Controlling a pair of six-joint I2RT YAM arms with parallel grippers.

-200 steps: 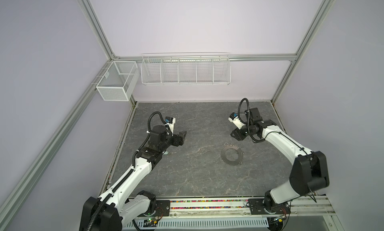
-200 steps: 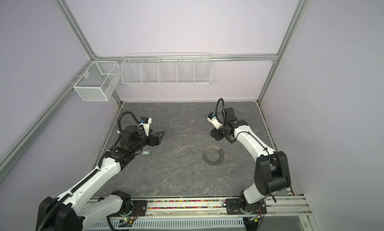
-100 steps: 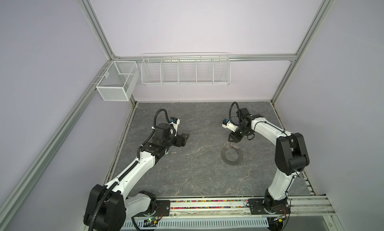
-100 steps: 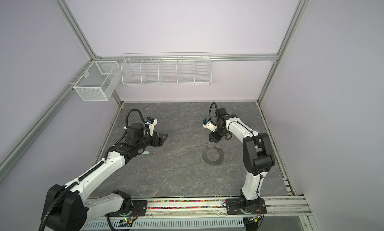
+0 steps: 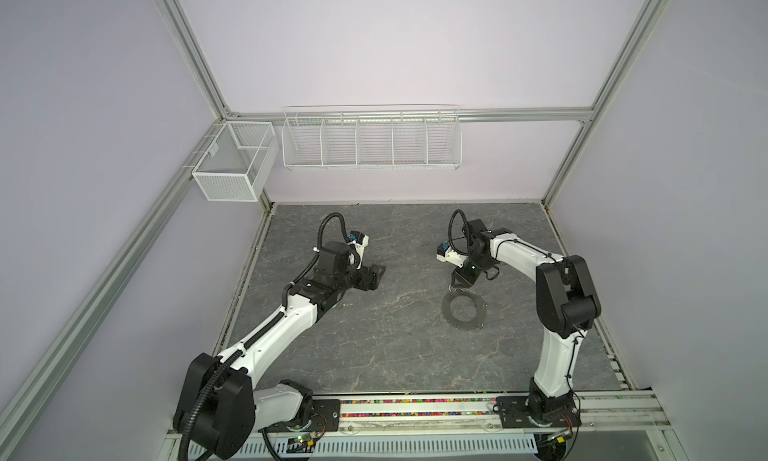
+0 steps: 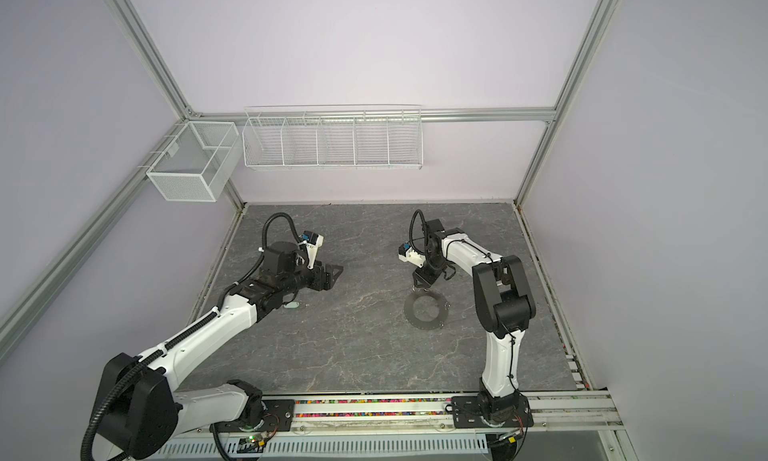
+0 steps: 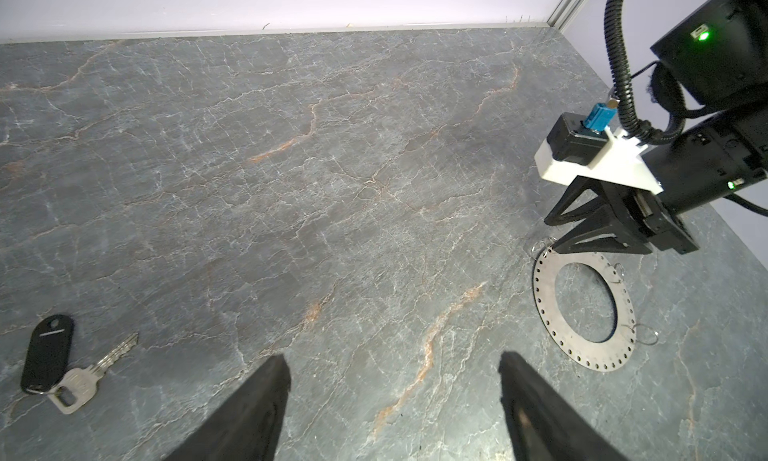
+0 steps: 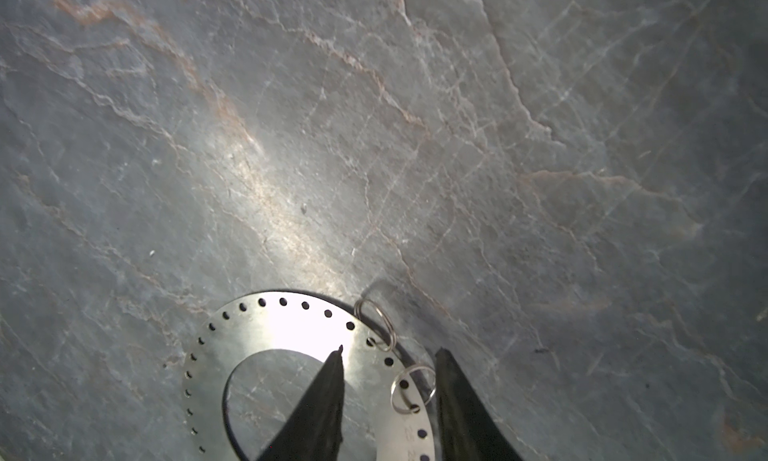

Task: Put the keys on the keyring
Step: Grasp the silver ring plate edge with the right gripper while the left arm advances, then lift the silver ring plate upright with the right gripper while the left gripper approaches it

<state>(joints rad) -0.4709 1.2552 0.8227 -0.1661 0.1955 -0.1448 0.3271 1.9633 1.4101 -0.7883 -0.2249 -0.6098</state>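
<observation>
Keyring lies on veined grey tabletop, lilac-walled; left fingers wide, empty; right fingers half-open astride it.

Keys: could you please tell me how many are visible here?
1. The black-tagged key lies near the left claw, in the left wrist view. The same key, its tag looking pale mint, lies beside the left arm in a top view. Others might be hidden under the arms.

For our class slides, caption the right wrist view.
Right gripper straddles the keyring rim, a wire loop between its fingers.
</observation>
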